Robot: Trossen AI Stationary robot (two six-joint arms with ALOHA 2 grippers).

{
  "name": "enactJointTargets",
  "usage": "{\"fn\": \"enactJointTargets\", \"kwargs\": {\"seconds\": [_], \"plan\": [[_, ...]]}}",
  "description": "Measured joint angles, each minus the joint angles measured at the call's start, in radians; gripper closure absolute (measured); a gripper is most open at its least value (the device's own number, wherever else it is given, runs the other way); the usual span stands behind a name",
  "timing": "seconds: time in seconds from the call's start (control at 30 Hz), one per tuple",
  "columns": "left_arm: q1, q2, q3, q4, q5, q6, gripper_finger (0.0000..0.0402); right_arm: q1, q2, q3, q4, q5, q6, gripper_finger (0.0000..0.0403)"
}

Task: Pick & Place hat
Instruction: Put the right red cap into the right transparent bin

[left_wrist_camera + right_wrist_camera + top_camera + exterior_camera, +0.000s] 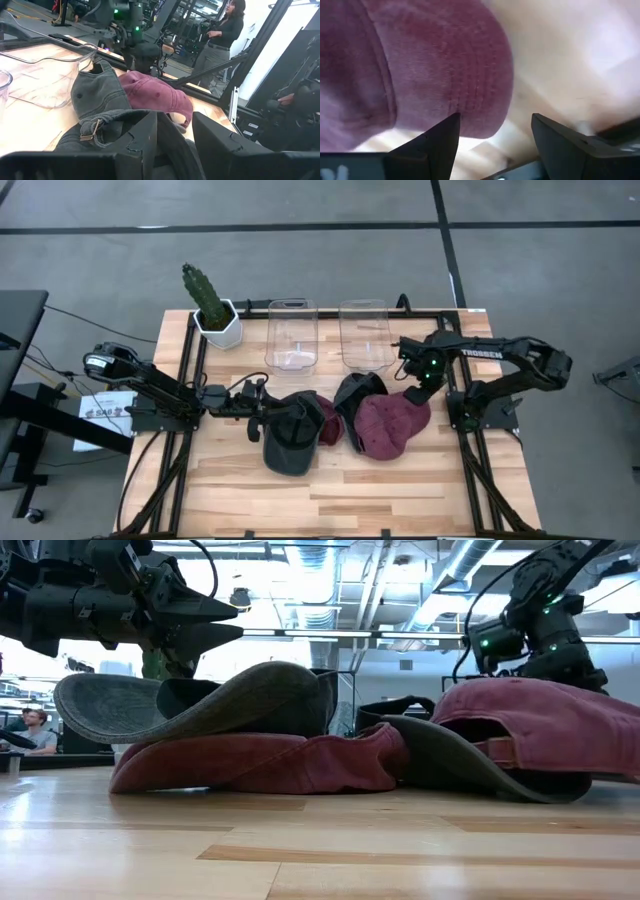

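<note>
The right pincer [495,137] is hanging open just above the maroon hat [420,65]'s brim edge. The left pincer [262,412] is part open above the grey hat [290,442], holding nothing.

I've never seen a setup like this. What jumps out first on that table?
A jumble of caps mid-table: a grey cap lying over a maroon one, and beside them a second maroon cap. The left claw sits at the grey cap, while the right claw hovers open over the second maroon cap. Behind stand two clear bins and a cactus.
</note>
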Motion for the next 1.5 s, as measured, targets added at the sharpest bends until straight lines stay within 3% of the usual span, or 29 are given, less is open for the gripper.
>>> {"fn": "enactJointTargets", "kwargs": {"seconds": [0.3, 0.73, 0.83, 1.0, 1.1, 1.27, 1.5], "plan": [[0.000, 0.000, 0.000, -0.002, 0.000, 0.000, 0.0279, 0.030, 0.044, 0.000, 0.059, -0.187, -0.047, 0.0163], [0.000, 0.000, 0.000, -0.007, 0.000, 0.000, 0.0279, 0.175, 0.041, 0.000, 0.148, -0.319, -0.046, 0.0163], [0.000, 0.000, 0.000, -0.008, 0.000, 0.000, 0.0279, 0.217, 0.041, 0.000, 0.178, -0.308, -0.003, 0.0163], [0.000, 0.000, 0.000, -0.008, 0.000, 0.000, 0.0279, 0.256, 0.044, 0.000, 0.164, -0.182, 0.078, 0.0163], [0.000, 0.000, 0.000, -0.008, 0.000, 0.000, 0.0279, 0.264, 0.043, 0.000, 0.175, -0.177, 0.104, 0.0163], [0.000, 0.000, 0.000, -0.009, 0.000, 0.000, 0.0279, 0.294, 0.044, 0.000, 0.239, -0.228, 0.146, 0.0163], [0.000, 0.000, 0.000, -0.011, 0.000, 0.000, 0.0279, 0.367, 0.043, 0.000, 0.351, -0.394, 0.151, 0.0163]]}}
